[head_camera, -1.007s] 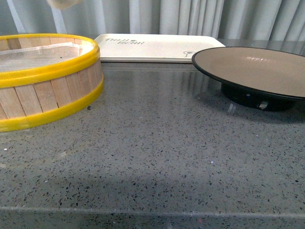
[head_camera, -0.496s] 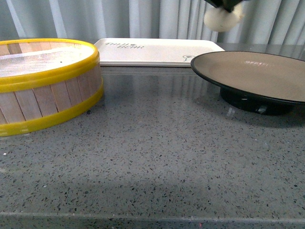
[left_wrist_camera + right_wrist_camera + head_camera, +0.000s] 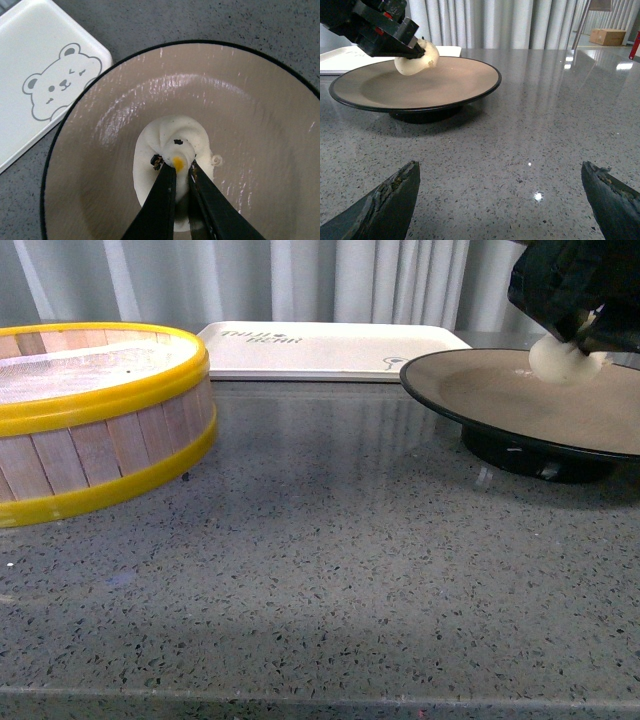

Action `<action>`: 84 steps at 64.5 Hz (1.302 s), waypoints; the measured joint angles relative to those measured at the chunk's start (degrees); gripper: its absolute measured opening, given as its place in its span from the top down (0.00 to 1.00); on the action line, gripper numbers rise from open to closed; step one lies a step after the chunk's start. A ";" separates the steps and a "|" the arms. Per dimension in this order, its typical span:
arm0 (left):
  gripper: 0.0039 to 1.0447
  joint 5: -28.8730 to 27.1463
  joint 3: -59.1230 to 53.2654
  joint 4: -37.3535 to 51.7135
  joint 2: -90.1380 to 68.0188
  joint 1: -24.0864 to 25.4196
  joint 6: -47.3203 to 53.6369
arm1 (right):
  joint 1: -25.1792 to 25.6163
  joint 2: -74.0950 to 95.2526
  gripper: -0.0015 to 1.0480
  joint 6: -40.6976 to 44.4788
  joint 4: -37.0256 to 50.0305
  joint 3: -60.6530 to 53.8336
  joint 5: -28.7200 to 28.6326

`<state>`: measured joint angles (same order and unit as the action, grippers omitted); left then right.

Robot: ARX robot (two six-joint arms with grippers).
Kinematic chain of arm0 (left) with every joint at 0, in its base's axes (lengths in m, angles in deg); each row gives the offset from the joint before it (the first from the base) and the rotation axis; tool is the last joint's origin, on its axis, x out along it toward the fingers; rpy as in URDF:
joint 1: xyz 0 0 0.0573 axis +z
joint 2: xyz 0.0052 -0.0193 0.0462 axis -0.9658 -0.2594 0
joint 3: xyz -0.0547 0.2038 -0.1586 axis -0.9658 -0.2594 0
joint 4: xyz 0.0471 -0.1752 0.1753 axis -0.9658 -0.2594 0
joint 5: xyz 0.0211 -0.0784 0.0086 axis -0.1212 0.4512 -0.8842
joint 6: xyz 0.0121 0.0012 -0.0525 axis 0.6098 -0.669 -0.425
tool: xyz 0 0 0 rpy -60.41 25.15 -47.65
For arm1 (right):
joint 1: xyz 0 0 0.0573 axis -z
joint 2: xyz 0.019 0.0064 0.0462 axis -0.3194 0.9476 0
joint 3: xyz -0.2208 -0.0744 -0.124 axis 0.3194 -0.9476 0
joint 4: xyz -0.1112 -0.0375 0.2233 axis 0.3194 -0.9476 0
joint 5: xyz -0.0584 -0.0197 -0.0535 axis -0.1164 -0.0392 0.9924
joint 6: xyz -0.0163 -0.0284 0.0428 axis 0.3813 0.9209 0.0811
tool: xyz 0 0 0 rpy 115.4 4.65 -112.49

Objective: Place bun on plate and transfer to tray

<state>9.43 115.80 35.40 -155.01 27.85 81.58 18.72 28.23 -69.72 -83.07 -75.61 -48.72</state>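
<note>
The grey speckled surface [image 3: 330, 570] carries all things. At the left stands a bamboo steamer [image 3: 100, 430] w/ yellow rims. The cream tray [image 3: 330, 350] lies at the back, btw. steamer and plate. The plate [image 3: 430, 380] stands at the right, near the tray's corner. The right tool [image 3: 500, 167] is spread wide, holds nothing, low over the surface beside the plate. The left tool [image 3: 181, 167] is narrow, pinching the bun [image 3: 165, 145] at its pleated top. The bun is over the plate's inside; contact w/ plate cannot be told.
</note>
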 joint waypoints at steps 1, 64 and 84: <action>0.96 -0.04 0.31 -0.22 -0.35 0.00 0.09 | 0.00 0.00 0.08 0.00 0.00 0.00 0.00; 0.37 -1.18 4.79 -3.69 -4.87 0.22 0.72 | 0.00 0.00 0.08 0.00 0.00 0.00 0.00; 0.06 0.55 2.51 -1.07 1.86 1.66 -1.77 | 0.00 0.00 0.08 0.00 0.00 0.00 0.00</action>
<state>9.98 118.32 34.33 -153.16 29.51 79.81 18.72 28.23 -69.72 -83.07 -75.61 -48.72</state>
